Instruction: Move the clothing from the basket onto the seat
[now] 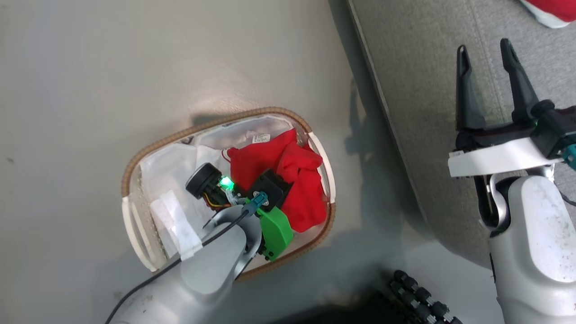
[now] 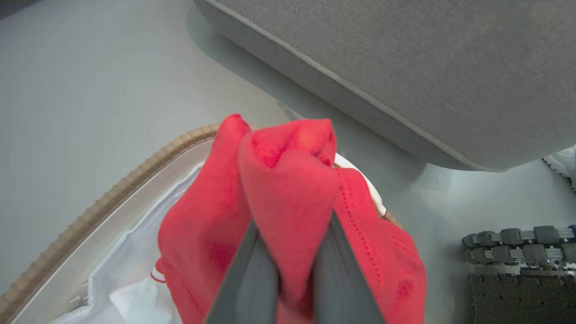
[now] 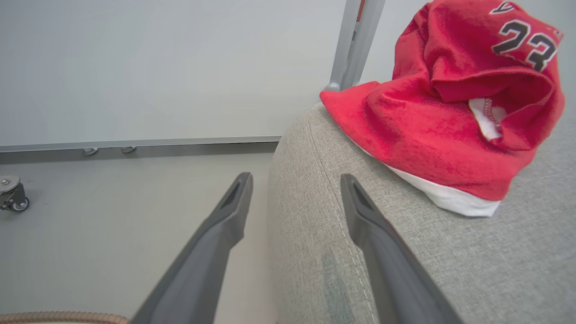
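Note:
The oval basket point(image 1: 135, 162) with its brown rim and white liner stands on the floor left of the grey seat point(image 1: 427, 90). One red piece of clothing point(image 1: 270, 162) lies bunched in the basket's right half. My left arm reaches down into it, and in the left wrist view my left gripper point(image 2: 292, 220) is shut on a raised fold of that red fabric point(image 2: 288, 180). My right gripper point(image 1: 483, 47) hovers open over the seat's left edge, holding nothing, its fingers point(image 3: 234, 207) straddling the seam. A second red garment point(image 3: 441, 117) with white trim lies on the seat point(image 3: 450, 261).
Grey floor surrounds the basket. The seat's edge point(image 2: 405, 67) runs close to the basket's right side. My base's roller wheels point(image 1: 423, 297) are near the bottom. A metal post point(image 3: 355, 40), a wall and a caster point(image 3: 11, 198) stand beyond the seat. A white shoe point(image 2: 562, 162) is by the seat's corner.

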